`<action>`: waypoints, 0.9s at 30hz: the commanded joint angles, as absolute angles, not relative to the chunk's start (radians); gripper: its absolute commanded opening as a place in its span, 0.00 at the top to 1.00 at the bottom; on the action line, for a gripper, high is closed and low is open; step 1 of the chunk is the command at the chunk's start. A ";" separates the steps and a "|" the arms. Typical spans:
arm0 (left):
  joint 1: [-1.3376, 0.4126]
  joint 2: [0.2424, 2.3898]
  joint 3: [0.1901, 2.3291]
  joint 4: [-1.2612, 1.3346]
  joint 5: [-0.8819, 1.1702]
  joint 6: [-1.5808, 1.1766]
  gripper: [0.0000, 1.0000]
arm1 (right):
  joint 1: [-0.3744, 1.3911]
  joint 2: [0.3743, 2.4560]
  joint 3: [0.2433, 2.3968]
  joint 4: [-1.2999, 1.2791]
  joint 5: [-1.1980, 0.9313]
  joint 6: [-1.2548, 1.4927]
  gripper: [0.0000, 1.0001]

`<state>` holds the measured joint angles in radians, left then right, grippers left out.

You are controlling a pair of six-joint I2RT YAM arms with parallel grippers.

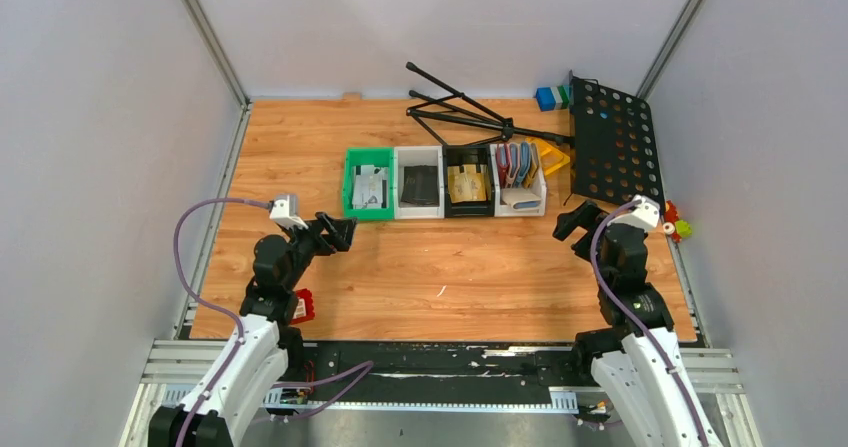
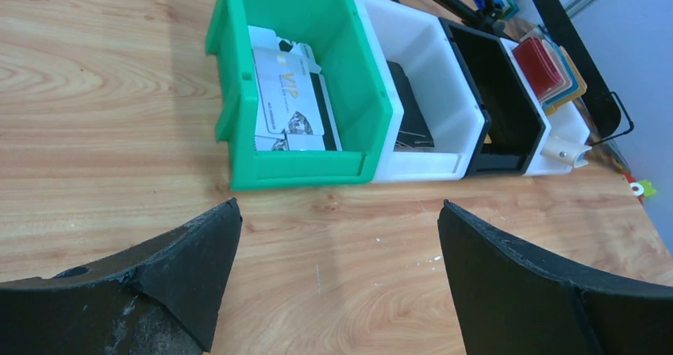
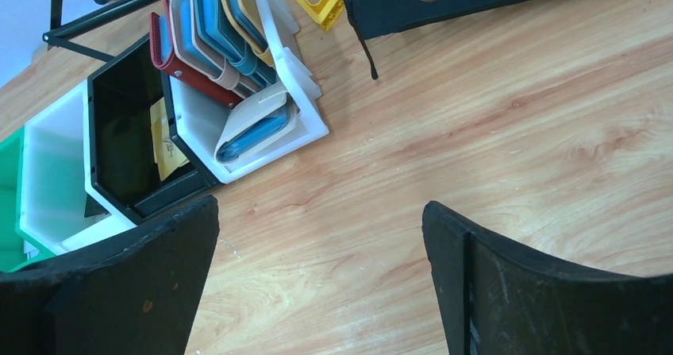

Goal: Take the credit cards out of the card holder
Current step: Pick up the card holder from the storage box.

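Both arms sit low over the table (image 1: 440,287). The left gripper (image 1: 338,231) and right gripper (image 1: 570,219) each have their jaws spread wide with nothing between them. The card holder (image 3: 248,110) lies folded at the front of the white end bin (image 3: 305,133), just in front of a row of standing wallets (image 3: 202,37). The credit cards cannot be made out in any view and are presumably inside the fold.

Likely risks:
- The holder is tucked behind the bin's front wall and close to the row, so a reach could catch a red or blue wallet instead.
- A reach could also shove the light bin along the wood.
- The perforated music stand tray (image 1: 615,147) lies just right of the bin, and the right arm could clip it.
- If the holder is lifted by one flap only, it may swing open and drop its cards.

The top view alone shows both arms, all four bins in line and the stand. The right wrist view alone shows the holder up close, with something blue in its fold. The left wrist view shows white VIP cards (image 2: 290,101) in the green bin (image 2: 317,168), and of the holder only a pale tab end.
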<state>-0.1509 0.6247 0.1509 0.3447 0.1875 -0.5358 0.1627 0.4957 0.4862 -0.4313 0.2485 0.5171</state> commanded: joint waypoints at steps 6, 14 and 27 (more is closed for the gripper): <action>-0.155 0.477 0.156 0.236 0.083 -0.572 0.00 | 0.163 0.553 0.521 -0.474 0.274 0.709 0.00; -0.155 0.442 0.096 0.327 0.164 -0.546 0.00 | 0.165 0.764 0.522 -0.264 0.114 0.910 0.13; -0.166 0.652 0.096 0.526 0.327 -0.599 0.02 | 0.166 1.194 0.672 -0.081 0.030 1.114 0.24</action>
<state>-0.1577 0.6521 0.0902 0.4347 0.2836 -0.5804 0.1627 1.1404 0.6247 -0.1913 0.0605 1.0222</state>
